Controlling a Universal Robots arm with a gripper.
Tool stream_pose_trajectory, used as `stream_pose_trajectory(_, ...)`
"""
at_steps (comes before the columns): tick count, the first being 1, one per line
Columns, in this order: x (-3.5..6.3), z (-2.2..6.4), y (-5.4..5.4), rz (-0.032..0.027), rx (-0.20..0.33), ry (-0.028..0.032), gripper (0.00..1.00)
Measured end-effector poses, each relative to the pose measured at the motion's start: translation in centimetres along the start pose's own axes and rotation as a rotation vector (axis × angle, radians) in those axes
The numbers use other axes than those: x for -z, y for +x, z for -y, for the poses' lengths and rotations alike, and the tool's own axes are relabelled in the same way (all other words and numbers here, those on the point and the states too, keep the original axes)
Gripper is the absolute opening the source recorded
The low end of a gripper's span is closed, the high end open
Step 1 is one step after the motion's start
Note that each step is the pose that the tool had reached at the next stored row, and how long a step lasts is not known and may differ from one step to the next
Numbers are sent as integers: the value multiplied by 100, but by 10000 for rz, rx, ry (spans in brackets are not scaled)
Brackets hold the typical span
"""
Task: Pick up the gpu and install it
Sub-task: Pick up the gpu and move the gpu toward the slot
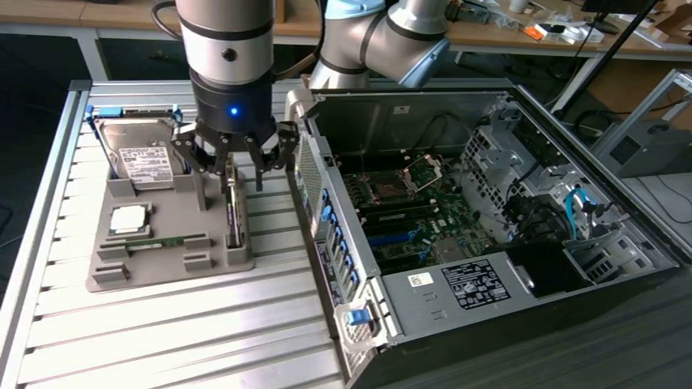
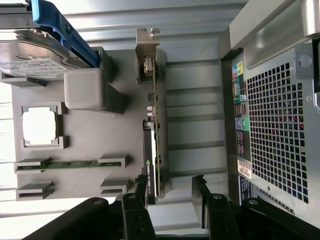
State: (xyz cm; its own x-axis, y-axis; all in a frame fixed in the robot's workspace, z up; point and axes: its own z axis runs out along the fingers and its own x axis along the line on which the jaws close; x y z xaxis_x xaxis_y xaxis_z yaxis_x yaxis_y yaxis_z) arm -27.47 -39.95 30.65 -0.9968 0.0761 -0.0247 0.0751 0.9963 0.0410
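1. The claw (image 1: pixel 240 177) hangs over the grey holder (image 1: pixel 173 271) on the slatted tabletop (image 1: pixel 162 340). Its jaws are spread wide and it grips nothing.
2. The graphics card (image 1: pixel 232 219) stands on its long edge in a slot of the holder, on the side nearest the computer case (image 1: pixel 487 203). It is not lifted and not installed.
3. In the wrist view, the graphics card (image 2: pixel 152 125) runs away from the claw (image 2: pixel 171 190), with its silver metal bracket (image 2: pixel 145 55) at the far end.
4. The near end of the card sits between the two black fingers (image 2: pixel 200 192), much closer to one than to the other. Whether that closer finger touches the card cannot be told.
5. The holder (image 2: pixel 100 135) also carries a hard drive (image 2: pixel 35 60) with a blue bracket (image 2: pixel 65 30), a square processor chip (image 2: pixel 40 125) in its recess and a narrow green memory stick (image 2: pixel 70 164). All three lie well apart from the card.
6. In the exterior view, the hard drive (image 1: pixel 146 154) is at the holder's far end. The processor chip (image 1: pixel 130 217) and the memory stick (image 1: pixel 162 241) are nearer the camera.
7. The computer case stands open just beside the holder, on the exterior view's right, with its motherboard (image 1: pixel 416 215) exposed. In the wrist view, the perforated wall of the case (image 2: pixel 280 125) runs alongside the card.
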Motion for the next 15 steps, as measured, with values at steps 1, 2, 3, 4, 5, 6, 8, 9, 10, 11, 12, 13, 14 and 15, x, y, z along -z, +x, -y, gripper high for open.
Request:
stream_pose_trajectory(1,-4,0,0,0,0,0,48)
stream_pose_trajectory(2,-9,0,0,0,0,0,48)
stream_pose_trajectory(3,-12,1,0,-1,0,1,48)
stream_pose_trajectory(4,-15,1,0,-1,0,2,48)
stream_pose_trajectory(5,-19,1,0,0,0,3,48)
stream_pose_trajectory(6,-20,1,1,-1,0,5,48)
stream_pose_trajectory(8,-25,-1,1,1,0,6,48)
stream_pose_trajectory(9,-26,-5,1,1,-1,8,48)
stream_pose_trajectory(10,-28,-15,0,2,0,15,48)
stream_pose_trajectory(11,-30,-27,-1,2,1,26,48)
stream_pose_trajectory(12,-32,-35,-1,2,0,32,48)
stream_pose_trajectory(13,-34,-42,-1,3,1,37,48)
stream_pose_trajectory(14,-36,-48,-1,3,1,40,48)
stream_pose_trajectory(15,-37,-54,-1,3,1,43,48)
